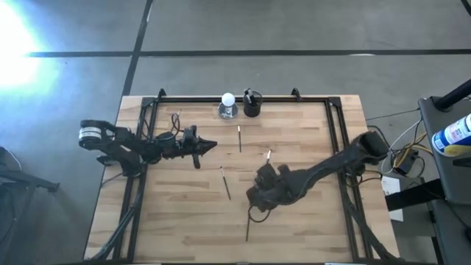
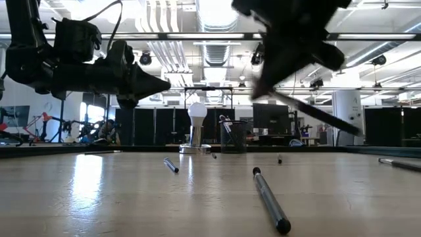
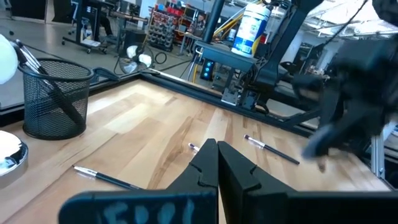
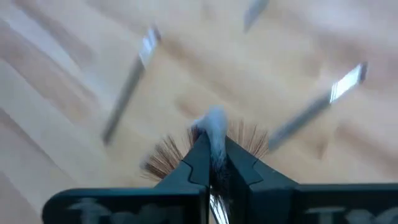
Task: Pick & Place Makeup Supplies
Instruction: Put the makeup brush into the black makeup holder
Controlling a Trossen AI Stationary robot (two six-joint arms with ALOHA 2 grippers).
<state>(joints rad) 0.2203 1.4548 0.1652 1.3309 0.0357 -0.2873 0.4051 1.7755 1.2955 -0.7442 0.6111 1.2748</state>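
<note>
My right gripper (image 4: 214, 149) is clenched on a makeup brush (image 4: 216, 134) whose fanned brownish bristles spread to either side of the fingertips; I take it for the fluffy-headed one, though the wrist view is too blurred to be sure. In the high view this gripper (image 1: 263, 193) sits above the middle of the table (image 1: 309, 221), toward the near right, and in the low view the brush's slim dark handle (image 2: 316, 113) slants down from it, clear of the wood.

Around it lie loose brushes: one just beside the gripper toward the back (image 1: 268, 156), one to its left (image 1: 226, 182), one nearer the front edge (image 1: 247, 230), and one farther back at centre (image 1: 240, 138). None touches the gripper.

My left gripper (image 1: 207, 146) hangs over the left half of the table, fingers (image 3: 208, 165) pressed together on nothing.

At the back edge stand a white ball on a shiny silver base (image 1: 228, 105) and, just beside it, a black mesh cup (image 1: 252, 104) with brushes already leaning inside it (image 3: 37, 65).
</note>
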